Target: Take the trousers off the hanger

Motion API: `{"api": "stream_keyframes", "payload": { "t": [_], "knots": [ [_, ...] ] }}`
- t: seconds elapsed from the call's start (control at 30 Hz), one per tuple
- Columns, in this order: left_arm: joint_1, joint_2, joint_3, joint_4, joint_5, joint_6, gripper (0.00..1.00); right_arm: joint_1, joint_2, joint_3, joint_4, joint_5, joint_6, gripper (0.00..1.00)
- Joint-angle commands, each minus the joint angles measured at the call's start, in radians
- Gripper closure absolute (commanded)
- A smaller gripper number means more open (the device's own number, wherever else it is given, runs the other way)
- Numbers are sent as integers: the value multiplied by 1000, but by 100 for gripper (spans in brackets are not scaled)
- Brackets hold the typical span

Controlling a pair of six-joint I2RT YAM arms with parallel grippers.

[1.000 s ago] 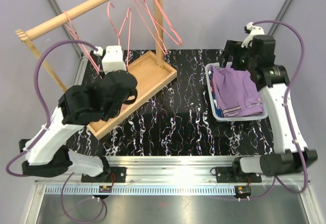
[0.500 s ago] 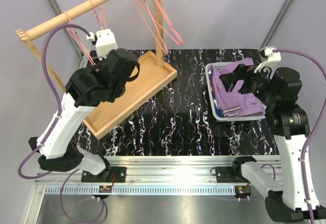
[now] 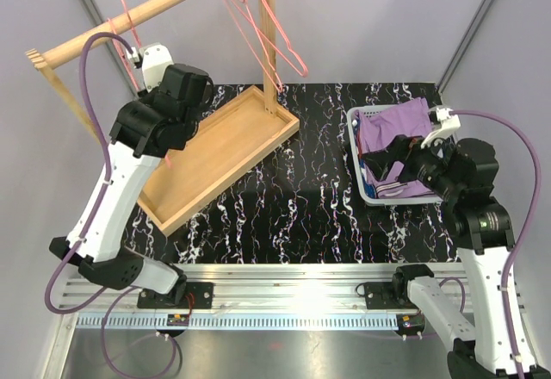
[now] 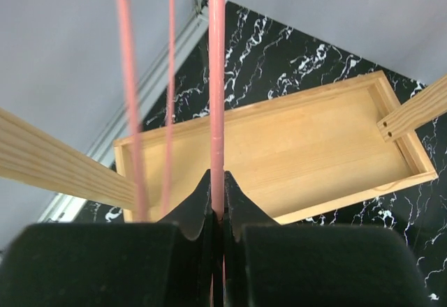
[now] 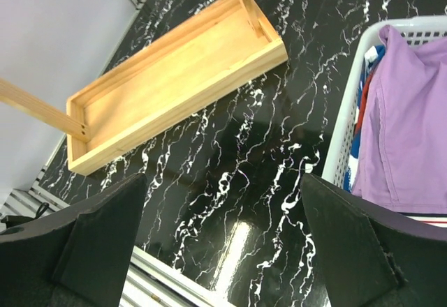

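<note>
Now left fingers (image 4: pixel 192 213) pinch pink hanger (image 4: pixel 217 111); right fingers (image 5: pixel 98 244) spread beside trousers (image 5: pixel 412 132) in basket (image 5: pixel 347 105).

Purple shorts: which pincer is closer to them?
Right. The right pincer hovers open close by the purple shorts; the left pincer is across the table, shut on a hanger.
</note>
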Motion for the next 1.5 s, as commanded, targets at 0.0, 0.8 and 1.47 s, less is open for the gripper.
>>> {"api": "stream_keyframes", "payload": {
  "t": [0.0, 0.8, 1.47],
  "knots": [
    [46, -37, -102, 130, 96, -39, 100, 0, -41, 8, 19, -42, 21, 1],
    [66, -212, -116, 185, 484, 5, 28, -2, -93, 86, -163, 85, -74, 0],
    [66, -641, -211, -16, 472, 355, 1, 1, -170, 376, -562, 527, -131, 1]
  ]
}}
